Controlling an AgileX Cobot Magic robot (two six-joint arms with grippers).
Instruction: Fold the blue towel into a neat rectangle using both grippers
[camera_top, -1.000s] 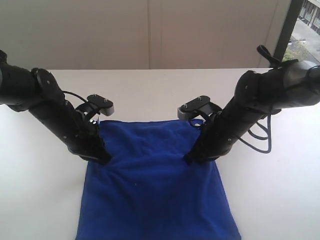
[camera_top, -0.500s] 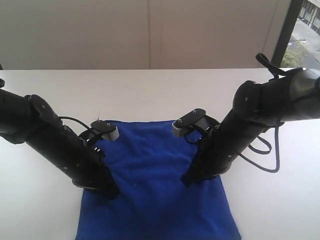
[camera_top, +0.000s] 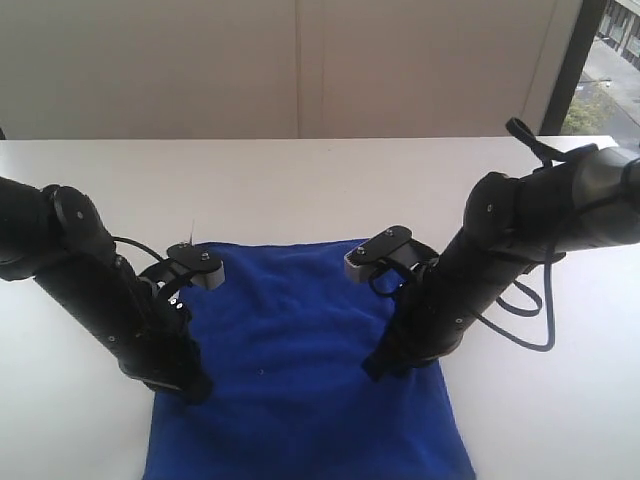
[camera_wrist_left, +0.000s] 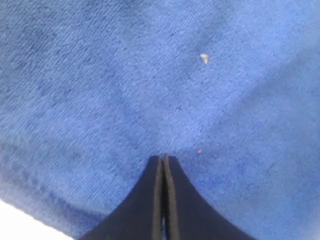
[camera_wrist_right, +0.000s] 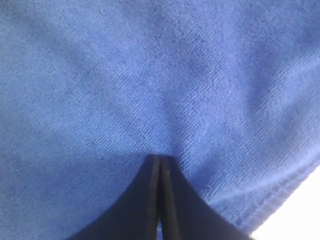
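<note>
Probably a robotics lab or test room, white table, plain cream wall panels, dark-framed window at one edge, black robot arms over it

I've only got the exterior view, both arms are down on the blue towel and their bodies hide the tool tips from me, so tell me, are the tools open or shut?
Observer: The left wrist view shows the left tool shut, jaws pressed flat together, resting against the blue towel.
Operator: And the right one?
Observer: The right tool is shut too. No cloth shows between its jaws.
Operator: Any towel edge close to it?
Observer: Yes, the stitched hem runs near the right tool, with white table just beyond it.
</note>
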